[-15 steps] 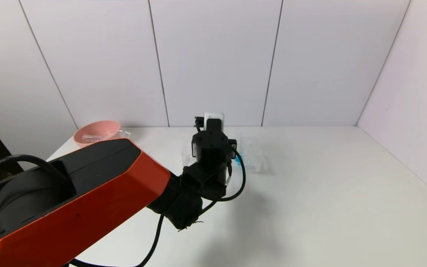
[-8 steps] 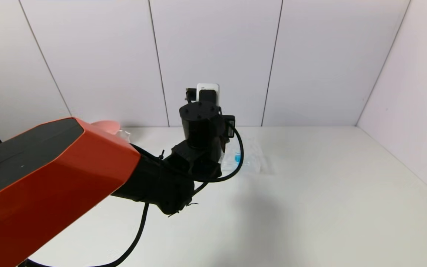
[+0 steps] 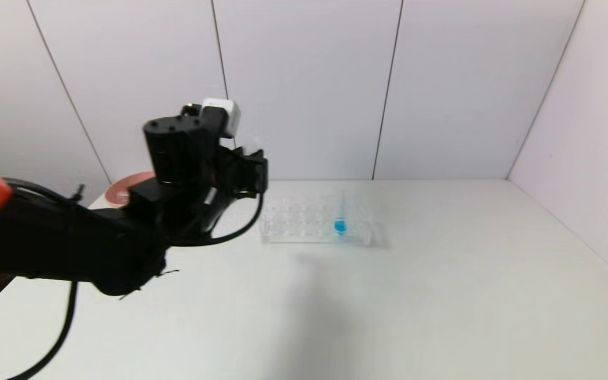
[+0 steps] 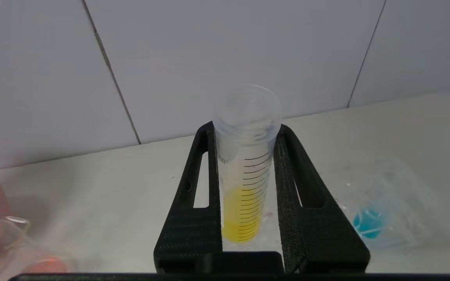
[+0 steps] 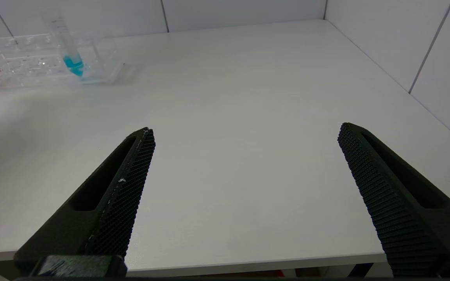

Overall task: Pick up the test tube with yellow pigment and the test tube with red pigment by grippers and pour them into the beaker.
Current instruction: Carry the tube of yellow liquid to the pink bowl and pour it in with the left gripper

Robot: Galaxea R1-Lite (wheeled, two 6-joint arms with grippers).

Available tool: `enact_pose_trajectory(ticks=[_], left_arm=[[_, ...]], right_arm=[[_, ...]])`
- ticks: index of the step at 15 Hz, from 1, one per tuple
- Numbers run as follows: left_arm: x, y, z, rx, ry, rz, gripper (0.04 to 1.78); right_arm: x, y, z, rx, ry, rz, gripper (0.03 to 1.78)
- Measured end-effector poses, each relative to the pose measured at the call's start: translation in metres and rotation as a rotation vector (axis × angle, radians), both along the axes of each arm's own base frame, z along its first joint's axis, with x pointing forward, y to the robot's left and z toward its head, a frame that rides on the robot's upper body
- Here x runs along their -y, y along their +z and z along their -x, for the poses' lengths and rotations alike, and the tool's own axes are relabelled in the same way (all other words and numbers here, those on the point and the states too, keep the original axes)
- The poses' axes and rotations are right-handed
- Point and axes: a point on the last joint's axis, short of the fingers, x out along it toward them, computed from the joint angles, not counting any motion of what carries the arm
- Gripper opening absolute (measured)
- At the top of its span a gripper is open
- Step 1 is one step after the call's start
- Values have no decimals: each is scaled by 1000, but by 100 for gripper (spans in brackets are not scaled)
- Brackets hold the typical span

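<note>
Clear graduated yellow-pigment tube (image 4: 244, 171), ribbed rim

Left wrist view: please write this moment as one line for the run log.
left gripper: shut on yellow tube, upright | right gripper: open, empty | blue tube: in rack

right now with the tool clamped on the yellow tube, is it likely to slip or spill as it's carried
Probably secure: the left tool is shut on the test tube with yellow pigment, with textured fingers on both sides. Its smooth clear wall could still slide if the grip loosens. Spilling seems unlikely while upright, as the open-topped tube is under half full.
</note>
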Motion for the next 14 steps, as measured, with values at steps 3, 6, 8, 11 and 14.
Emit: enact_pose_trajectory(ticks=[3, 6, 8, 11, 14], left_arm=[[-85, 11, 12, -78, -43, -35, 42], [-162, 18, 32, -142, -51, -38, 42], [-205, 20, 46, -164, -47, -57, 42], [-245, 23, 55, -187, -87, -120, 42], [-258, 26, 41, -231, -100, -185, 42]], right_arm=[[0, 0, 0, 0, 0, 0, 171], [0, 0, 0, 0, 0, 0, 171], [0, 0, 0, 0, 0, 0, 171], [0, 0, 0, 0, 0, 0, 171], [0, 0, 0, 0, 0, 0, 171]])
